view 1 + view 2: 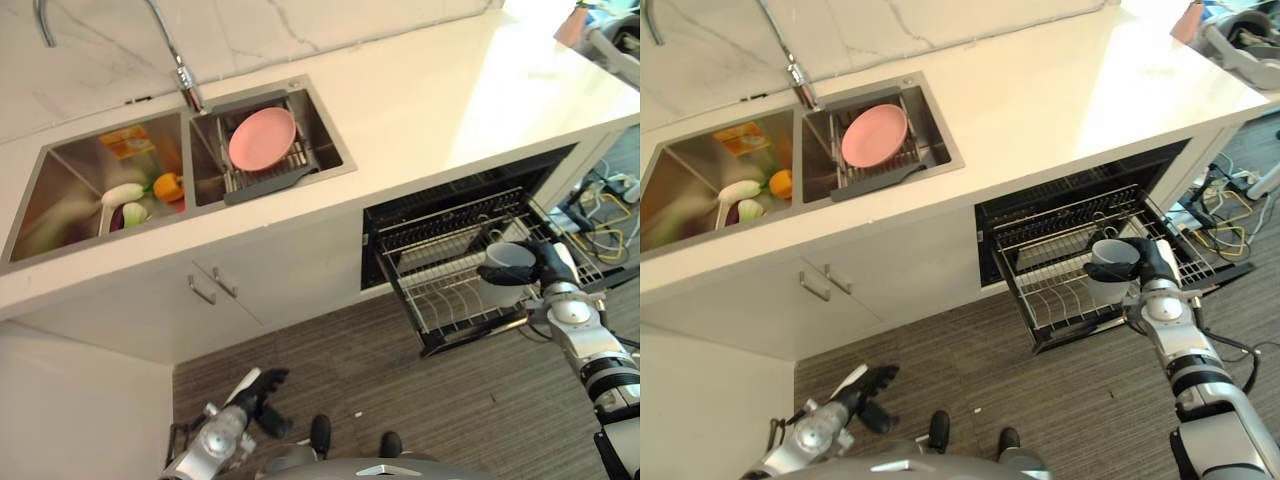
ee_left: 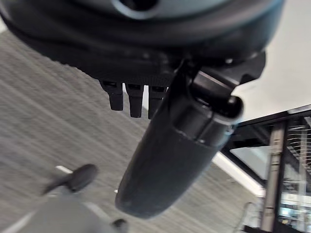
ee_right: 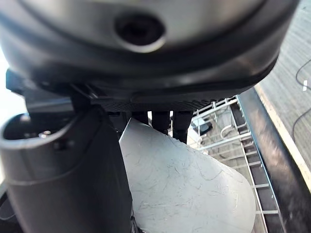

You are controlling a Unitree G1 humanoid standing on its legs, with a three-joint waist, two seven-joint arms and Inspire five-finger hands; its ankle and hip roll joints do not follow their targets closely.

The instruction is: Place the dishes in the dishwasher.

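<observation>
Over the rack: your right hand [image 1: 1155, 262] holds a grey cup [image 1: 1112, 258] above the pulled-out dishwasher rack [image 1: 1060, 290].
Right hand fingers: they are curled round the cup's side, with the thumb [image 3: 73, 179] on one side and the fingers [image 3: 160, 119] on the other, so the cup sits between them.
Cup, where it is: past your fingertips, mouth up, with the rack's wires [image 3: 233, 141] just beyond it. You cannot tell from here if its bottom touches the wires yet.
Cup, how it feels: it looks hard and light, like plastic, and its skin is full of small scratches. It looks smooth, so it may slip if you loosen too soon. It should not bend in your grip.
Best place to hold: round the middle of the side wall, where your fingers are now. Do not pinch the rim.
Left hand [image 1: 255, 392]: it hangs low near the floor by the cupboard, fingers [image 2: 130, 99] loose and fairly straight, holding nothing.
Left to do: a pink plate [image 1: 263, 138] leans in the small rack in the sink [image 1: 330, 135]. It looks stiff and may break if dropped, so take it by the edge.
</observation>
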